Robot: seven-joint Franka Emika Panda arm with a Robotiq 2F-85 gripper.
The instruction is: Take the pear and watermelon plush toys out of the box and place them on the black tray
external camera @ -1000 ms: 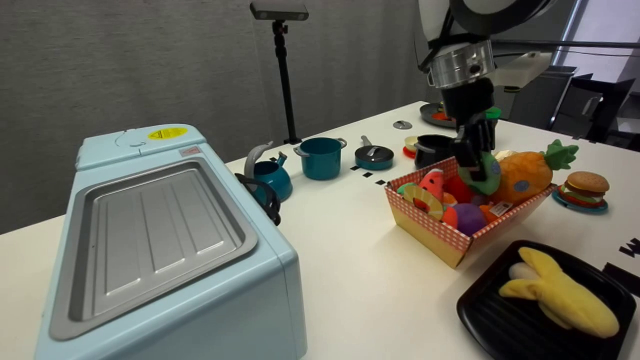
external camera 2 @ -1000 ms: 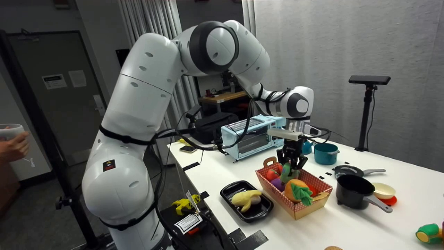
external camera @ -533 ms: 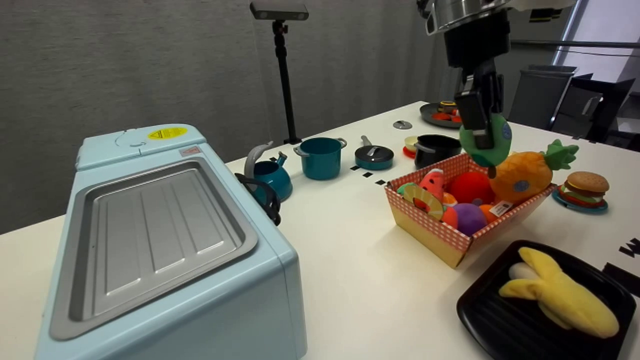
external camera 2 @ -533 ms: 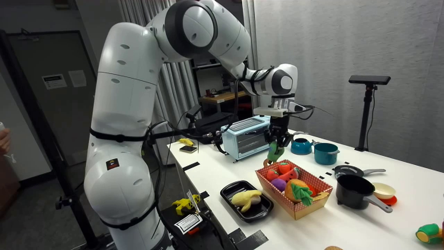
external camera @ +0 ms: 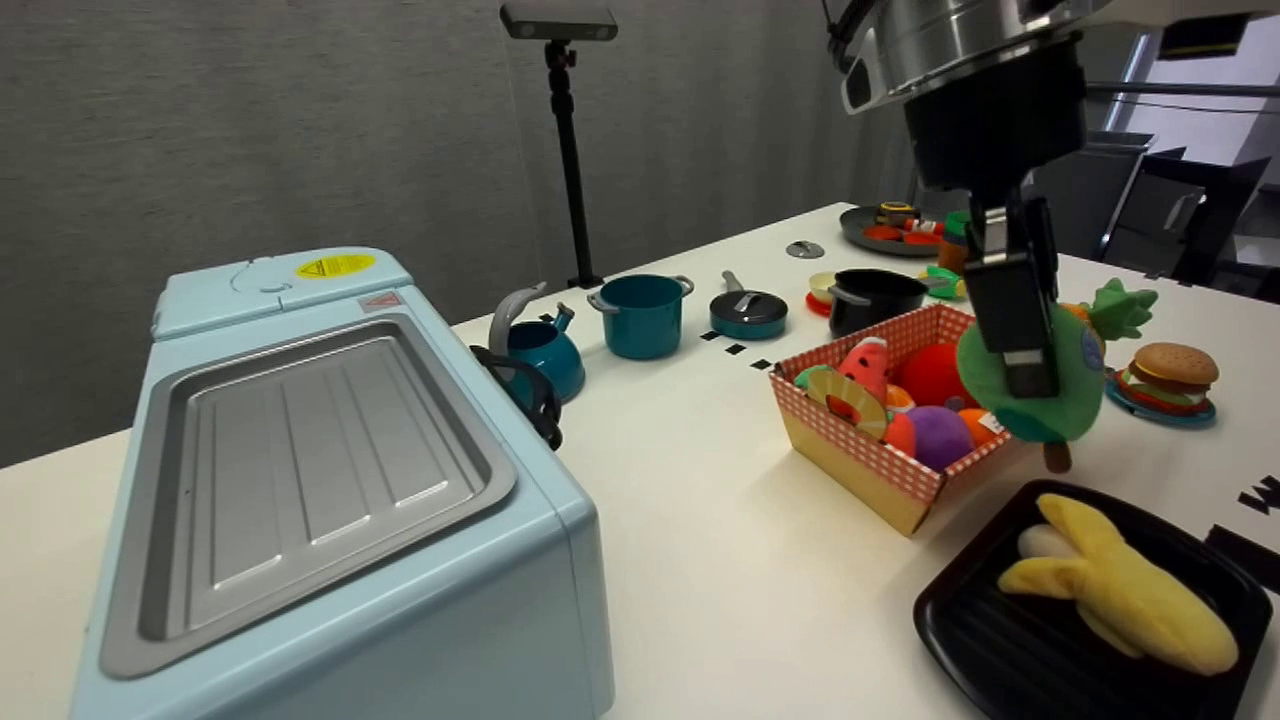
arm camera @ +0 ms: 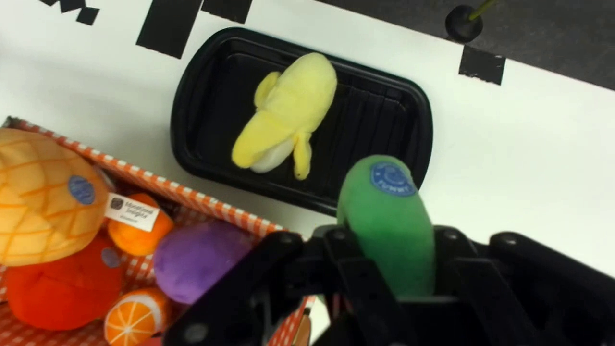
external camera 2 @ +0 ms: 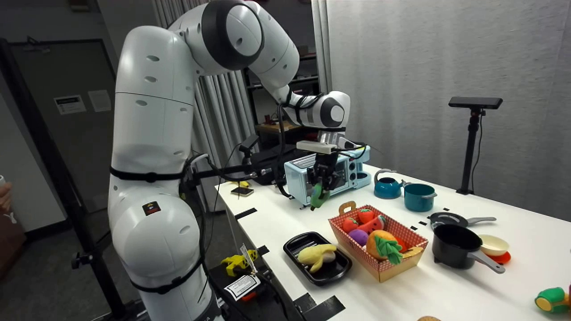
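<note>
Pincer (arm camera: 395, 242) pinching pear (arm camera: 391, 218), apart from box (arm camera: 192, 196) rim; black tray (arm camera: 372, 113) floor shows beside banana (arm camera: 300, 103).

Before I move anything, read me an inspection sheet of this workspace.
Surface: white tabletop marked with black tape.
Job's things: green plush pear held outside the red-checked box; red plush watermelon slice inside it; black rectangular tray holds a yellow plush banana.
Clutter: light-blue oven, round teal pot.
Gripper: black two-finger gripper shut on the pear.
Cables: black cable hangs from white jointed arm.
Surroundings: black camera on stand; human hand at an exterior view's edge.
</note>
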